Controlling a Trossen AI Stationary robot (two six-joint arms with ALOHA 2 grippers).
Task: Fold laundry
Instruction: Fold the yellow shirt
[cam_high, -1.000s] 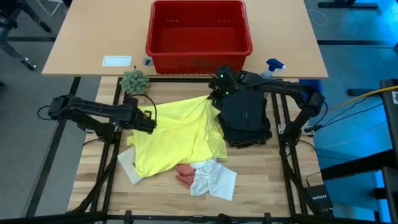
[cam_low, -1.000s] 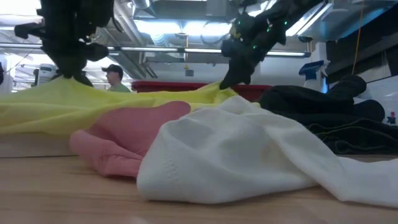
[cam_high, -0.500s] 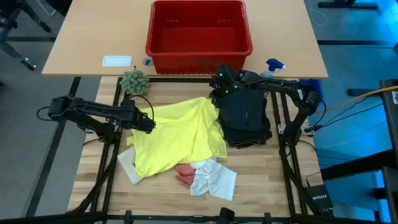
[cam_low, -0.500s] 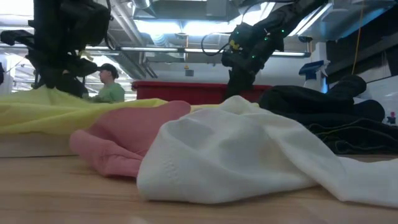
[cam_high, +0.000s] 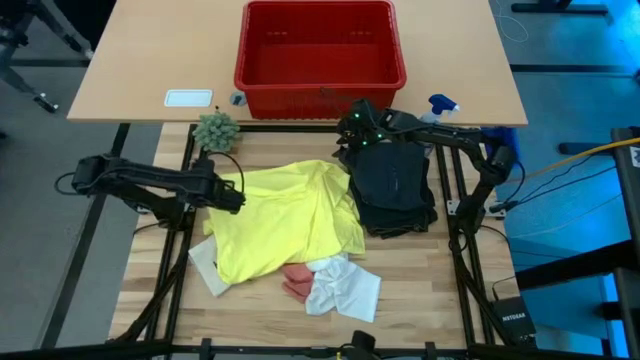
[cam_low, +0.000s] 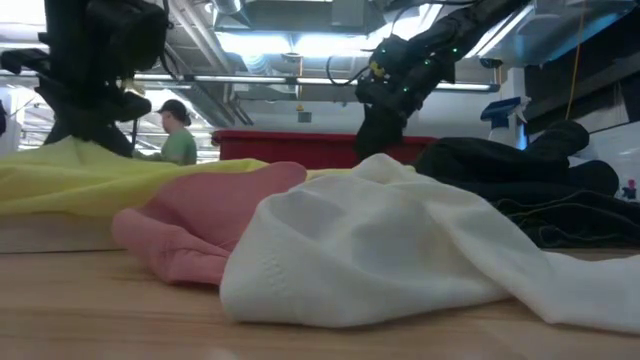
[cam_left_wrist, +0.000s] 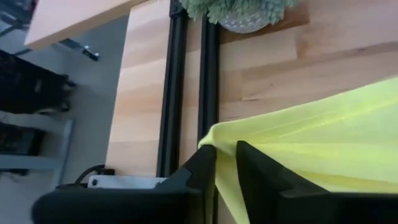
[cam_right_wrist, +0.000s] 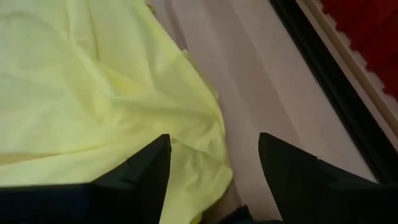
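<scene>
Left gripper (cam_left_wrist: 225, 163) sits at the left edge of the yellow T-shirt (cam_high: 285, 220); fingers nearly pressed together, a thin fold of yellow cloth between them, pinched there or only lying slack, I can't say. Risk: if the hem slides out, or one layer only is caught, the next pull drags the shirt askew.

T-shirt lies rumpled mid-table, not yet flat. Pink cloth (cam_high: 296, 279) and white cloth (cam_high: 342, 289) are bunched touching its near edge; a sweep could carry them along. A flat white item (cam_high: 205, 263) pokes out under the shirt's left corner.

Right gripper (cam_right_wrist: 214, 152) hangs just above the shirt's far right corner, fingers spread, nothing held. Risk: closing here could snag the black trousers (cam_high: 395, 190), piled touching the shirt's right side.

Surface: pale wooden table (cam_high: 450, 290) with black rails. Beyond it a second tabletop holds a red basket (cam_high: 319, 45); a small potted plant (cam_high: 216, 130) sits at the far left, a spray bottle (cam_high: 441, 105) far right.

Room: ceiling lights and pipes; a person (cam_low: 178, 133) stands well back.
</scene>
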